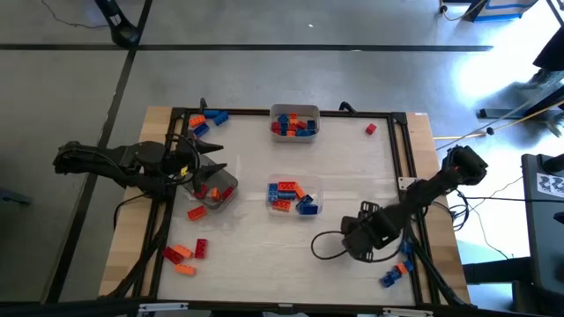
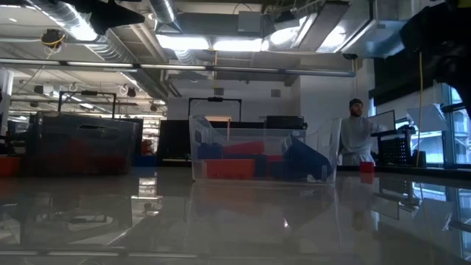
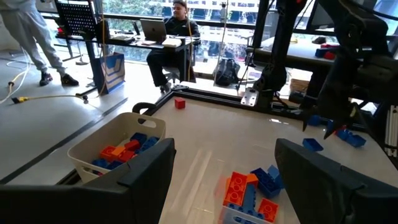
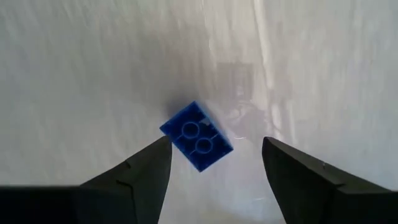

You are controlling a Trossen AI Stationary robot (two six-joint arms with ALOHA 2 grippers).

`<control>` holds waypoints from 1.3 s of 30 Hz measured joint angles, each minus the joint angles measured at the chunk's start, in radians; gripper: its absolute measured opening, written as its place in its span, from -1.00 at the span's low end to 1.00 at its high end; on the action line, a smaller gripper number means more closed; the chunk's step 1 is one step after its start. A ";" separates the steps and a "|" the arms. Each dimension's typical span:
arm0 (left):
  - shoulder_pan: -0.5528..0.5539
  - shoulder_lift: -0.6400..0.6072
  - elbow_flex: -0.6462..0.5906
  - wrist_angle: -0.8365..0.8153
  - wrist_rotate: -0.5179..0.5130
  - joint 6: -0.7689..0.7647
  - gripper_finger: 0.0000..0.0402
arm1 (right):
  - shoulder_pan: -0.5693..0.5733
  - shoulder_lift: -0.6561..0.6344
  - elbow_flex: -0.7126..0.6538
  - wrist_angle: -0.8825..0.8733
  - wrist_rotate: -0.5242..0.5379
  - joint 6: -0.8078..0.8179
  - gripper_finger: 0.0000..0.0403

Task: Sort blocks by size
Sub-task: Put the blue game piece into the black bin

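Down near the table's front right, the right gripper (image 4: 214, 165) is pointed at the tabletop with its two fingers spread apart and nothing clasped between them. A small blue block (image 4: 196, 136) is seen lying hollow side up on the pale table (image 1: 352, 189) just ahead of the gap, touched by neither finger. In the high view the same gripper (image 1: 359, 238) is found at the end of an arm reaching in from the right edge, with a few blue and orange blocks (image 1: 398, 269) scattered just beside it by the frame.

At the left side, the left gripper (image 1: 204, 160) is held above a clear tray (image 1: 226, 187) of red blocks, its fingers (image 3: 140, 171) parted wide and empty. Further out, a middle tray (image 1: 310, 195) is filled with blue and orange blocks, and a far tray (image 1: 274, 114) with a similar mix. Loose pieces are spread at the far left corner (image 1: 208, 118) and the near left corner (image 1: 186, 253), and a single red block (image 1: 371, 129) is set alone toward the far right.

Beyond the table, a seated person (image 3: 176, 37) is visible at a desk.
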 joint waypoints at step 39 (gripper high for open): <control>0.000 0.000 0.000 0.000 0.000 0.000 0.32 | 0.055 0.234 0.061 -0.053 0.042 -0.232 -0.35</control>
